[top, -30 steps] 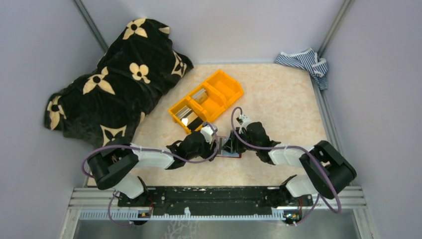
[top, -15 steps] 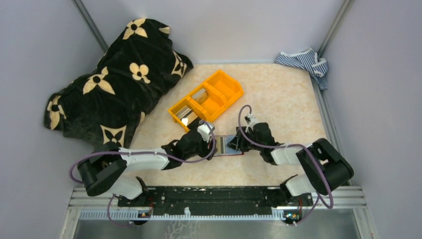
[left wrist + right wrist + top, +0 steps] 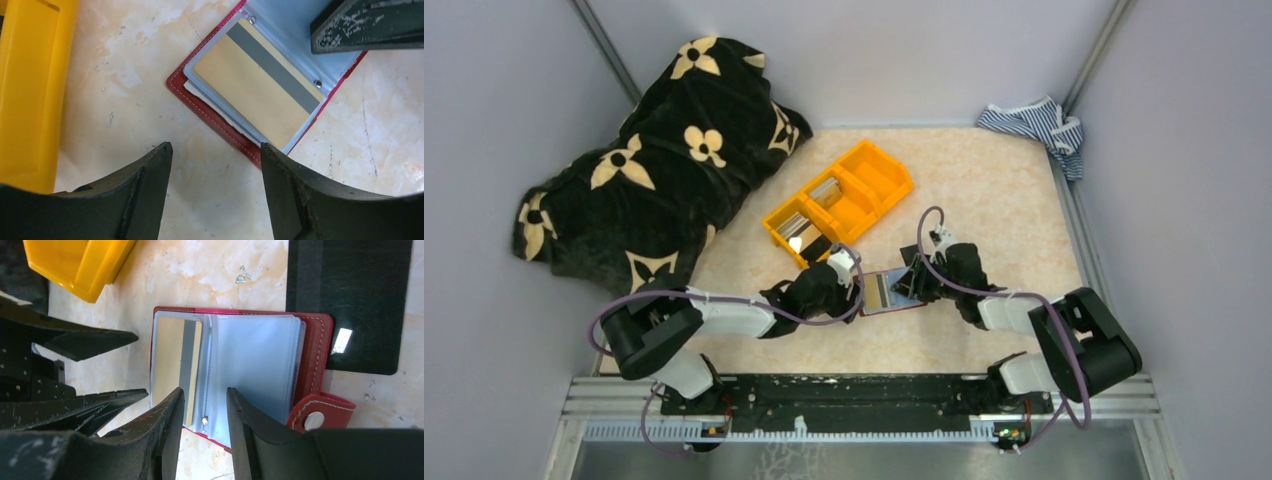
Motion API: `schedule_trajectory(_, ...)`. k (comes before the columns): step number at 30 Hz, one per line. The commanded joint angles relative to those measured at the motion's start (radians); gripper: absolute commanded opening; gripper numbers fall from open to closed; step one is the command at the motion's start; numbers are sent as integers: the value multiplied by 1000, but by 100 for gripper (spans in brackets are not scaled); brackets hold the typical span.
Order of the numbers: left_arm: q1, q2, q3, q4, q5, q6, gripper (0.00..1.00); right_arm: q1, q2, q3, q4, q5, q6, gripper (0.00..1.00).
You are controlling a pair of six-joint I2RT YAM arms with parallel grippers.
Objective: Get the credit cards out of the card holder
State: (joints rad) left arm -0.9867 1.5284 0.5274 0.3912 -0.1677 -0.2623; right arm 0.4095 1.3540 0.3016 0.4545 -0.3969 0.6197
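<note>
The card holder (image 3: 892, 293) lies open on the table, dark red (image 3: 316, 352) with light blue pockets (image 3: 255, 360) and a snap tab (image 3: 320, 412). A pale beige credit card (image 3: 250, 85) with a grey stripe sits in its left pocket. A dark card (image 3: 350, 300) lies flat on the table just beyond the holder. My left gripper (image 3: 215, 150) is open beside the holder's left edge, with only bare table between its fingers. My right gripper (image 3: 204, 392) is open and hovers over the holder's spine, holding nothing.
An orange three-compartment bin (image 3: 876, 172) stands just behind the holder, with shiny silver-grey cards (image 3: 824, 192) in two compartments. A black flowered cloth (image 3: 664, 150) covers the back left. A striped cloth (image 3: 1034, 122) lies at the back right corner.
My right gripper has moved right and a little back, and its jaws have narrowed. The open card holder now shows more plainly between the grippers. My left gripper stays close to where it was.
</note>
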Motion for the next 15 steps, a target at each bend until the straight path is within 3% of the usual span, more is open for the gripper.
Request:
schedule_trajectory(1,-1,39,49,69,13,-25,71,18,-60,21,-62,-12,-61,39)
schedule_trajectory(15,2,71,109,4,16,-17,69,31,-92,57,-100,-25,-95,40)
